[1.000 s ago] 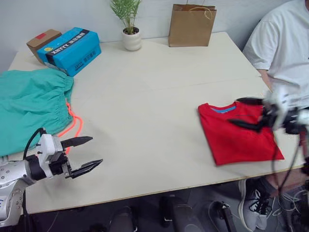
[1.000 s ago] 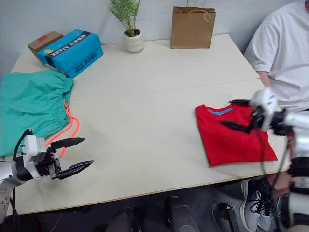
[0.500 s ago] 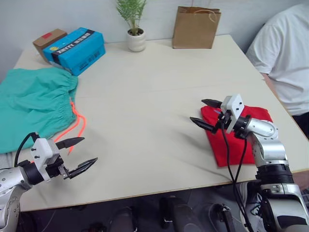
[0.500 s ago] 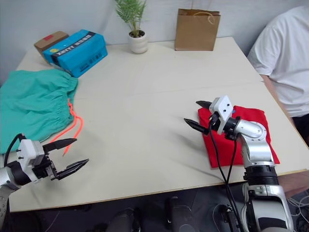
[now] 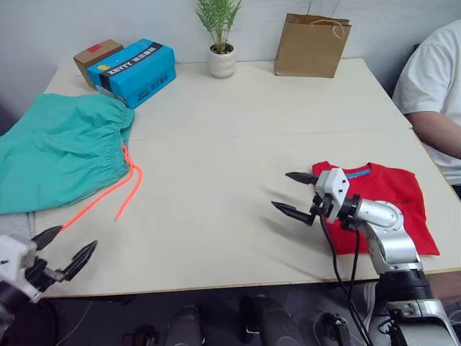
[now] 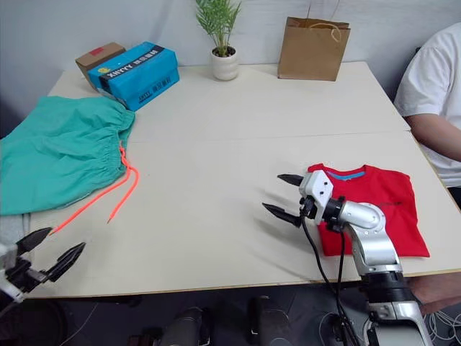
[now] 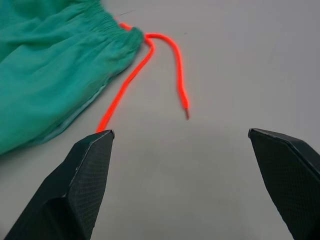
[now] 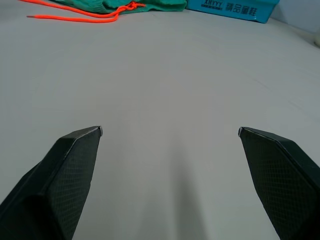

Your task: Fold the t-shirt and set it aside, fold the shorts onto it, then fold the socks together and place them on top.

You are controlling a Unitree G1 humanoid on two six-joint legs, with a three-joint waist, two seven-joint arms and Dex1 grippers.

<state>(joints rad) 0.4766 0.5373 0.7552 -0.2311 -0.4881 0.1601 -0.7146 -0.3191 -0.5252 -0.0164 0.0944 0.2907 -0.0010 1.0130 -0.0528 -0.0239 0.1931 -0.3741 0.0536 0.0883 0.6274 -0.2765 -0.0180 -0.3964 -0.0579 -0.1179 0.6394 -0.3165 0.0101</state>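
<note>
Down at the near left corner of the pale wooden table [image 5: 238, 130], the left gripper [image 5: 63, 249] hangs just inside the edge, its two black fingers spread wide and holding nothing. Just ahead of it trails the long neon orange-pink drawstring [image 7: 165, 65], one tip lying loose on the tabletop. On the near right, the right gripper [image 6: 282, 196] hovers over bare table, fingers parted and empty, pointing toward the middle. Right behind it lies the bright red cotton t-shirt [image 5: 389, 202], folded into a neat rectangle with its blue inner neckband showing, close to the table's right edge. Further back on the left sprawls the large teal-green fabric shorts [image 5: 61, 155], gathered waistband facing the centre, spilling past the left edge. At the far side sit a bright blue cardboard box [image 5: 133, 61] touching a small brown carton [image 5: 97, 52], a little potted green plant [image 5: 221, 36], and a brown paper bag [image 5: 311, 45]. A person in a white t-shirt [image 5: 436, 94] sits at the right.
</note>
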